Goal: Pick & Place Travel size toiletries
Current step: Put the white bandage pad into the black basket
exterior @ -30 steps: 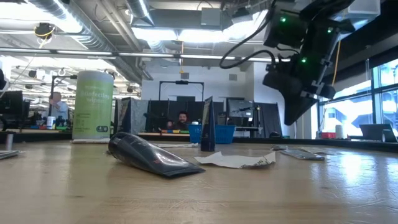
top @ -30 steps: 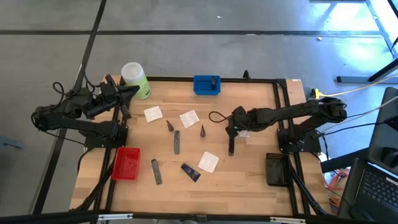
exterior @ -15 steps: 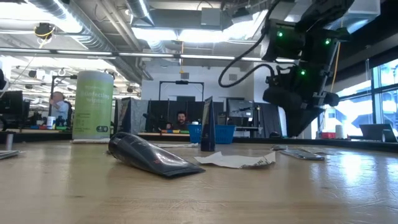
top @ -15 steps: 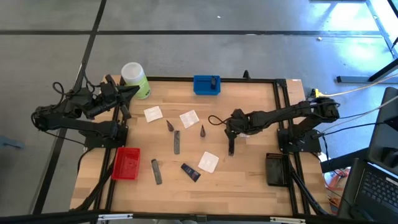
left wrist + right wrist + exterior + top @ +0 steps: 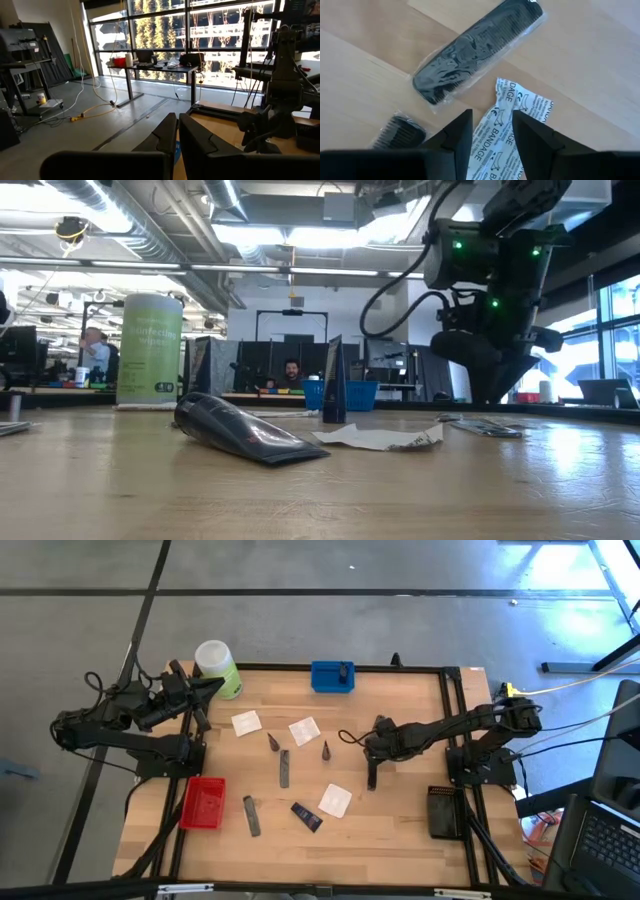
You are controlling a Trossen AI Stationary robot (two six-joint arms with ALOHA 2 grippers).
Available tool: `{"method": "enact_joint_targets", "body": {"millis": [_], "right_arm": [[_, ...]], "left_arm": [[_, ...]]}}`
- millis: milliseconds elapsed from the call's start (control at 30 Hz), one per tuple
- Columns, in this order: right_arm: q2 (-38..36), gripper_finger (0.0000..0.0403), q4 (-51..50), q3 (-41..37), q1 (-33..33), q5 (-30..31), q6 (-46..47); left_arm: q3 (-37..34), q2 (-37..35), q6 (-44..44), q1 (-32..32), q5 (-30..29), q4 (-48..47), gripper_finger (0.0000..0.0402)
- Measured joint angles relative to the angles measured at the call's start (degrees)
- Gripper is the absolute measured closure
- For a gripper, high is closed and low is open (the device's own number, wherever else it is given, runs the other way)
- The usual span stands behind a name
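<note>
Right wrist: parted fingers [image 5: 462, 132] over bandage sachet [image 5: 512, 122]

Open-plan robotics lab — exposed ceiling ducts [image 5: 150, 225], monitor desks [image 5: 300, 340], tall windows [image 5: 200, 35], concrete floor [image 5: 300, 620]

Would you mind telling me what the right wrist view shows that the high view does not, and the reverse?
Only the right wrist view shows that the dark item is a comb in a clear wrapper, the word BANDAGE printed on the white sachet between the fingers, and a second comb's end.

Only the high view shows the whole table, the left gripper near the green bottle, the blue tray, the red tray and the other toiletries.

Both show the open right gripper over the wood, with a dark comb nearby.
</note>
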Motion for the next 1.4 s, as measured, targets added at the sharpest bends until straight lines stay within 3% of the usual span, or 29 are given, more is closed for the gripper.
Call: {"method": "enact_joint_targets", "body": {"millis": [600,1133,1400], "right_arm": [[5.77,0.0269,0.96,0.15,0.02,1.9,2.36],[5.87,0.039,1.14,0.15,0.0,0.19,-0.46],[4.54,0.0398,0.2,-0.09,-0.04,-1.71,-2.4]], "left_arm": [[0.0,-0.02,0.0,0.0,0.02,0.0,0.0386],[0.0,-0.02,0.0,-0.02,0.02,0.0,0.0386],[0.0,-0.01,0.0,-0.02,0.0,0.0,0.0386]]}}
